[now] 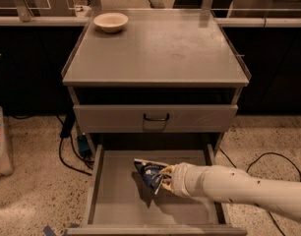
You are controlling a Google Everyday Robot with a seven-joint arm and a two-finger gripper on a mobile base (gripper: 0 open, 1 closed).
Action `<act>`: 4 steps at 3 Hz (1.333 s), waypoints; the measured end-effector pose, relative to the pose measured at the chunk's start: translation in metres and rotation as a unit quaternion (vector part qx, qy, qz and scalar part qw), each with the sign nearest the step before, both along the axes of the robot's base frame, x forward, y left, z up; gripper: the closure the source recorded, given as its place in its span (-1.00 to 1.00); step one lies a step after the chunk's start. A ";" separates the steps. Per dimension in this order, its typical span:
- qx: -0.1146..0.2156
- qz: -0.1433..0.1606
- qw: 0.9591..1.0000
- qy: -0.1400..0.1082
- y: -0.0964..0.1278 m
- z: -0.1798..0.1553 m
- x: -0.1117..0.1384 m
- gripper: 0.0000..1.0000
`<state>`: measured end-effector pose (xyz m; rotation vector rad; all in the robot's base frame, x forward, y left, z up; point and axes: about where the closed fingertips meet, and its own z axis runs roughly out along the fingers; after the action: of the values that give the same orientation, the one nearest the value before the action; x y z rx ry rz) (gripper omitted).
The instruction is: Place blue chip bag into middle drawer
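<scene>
The blue chip bag (149, 171) is a crinkled dark-blue foil bag with white ends, held over the middle drawer's floor. My gripper (163, 178) is shut on the bag's right side, at the end of my white arm reaching in from the lower right. The middle drawer (116, 191) is pulled open, a wide shallow grey tray with low side walls. The bag casts a shadow on the drawer floor and hangs just above it or barely touches it; I cannot tell which.
A closed grey drawer front with a small black handle (156, 117) sits above the open drawer. A cream bowl (110, 21) stands at the cabinet top's back left. Black cables (72, 156) and a white bin (0, 141) lie on the floor at left.
</scene>
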<state>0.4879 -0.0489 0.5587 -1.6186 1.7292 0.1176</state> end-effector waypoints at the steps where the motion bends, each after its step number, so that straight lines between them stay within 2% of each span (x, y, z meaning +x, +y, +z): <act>1: 0.016 -0.022 1.000 0.005 -0.012 -0.046 -0.012 1.00; 2: 0.021 -0.034 0.999 0.010 -0.017 -0.085 -0.006 1.00; 3: 0.018 -0.041 0.999 0.011 -0.015 -0.131 0.022 1.00; 4: 0.017 -0.044 0.999 0.014 -0.015 -0.152 0.036 1.00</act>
<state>0.5241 -0.0639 0.4063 -1.5213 1.8074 0.1264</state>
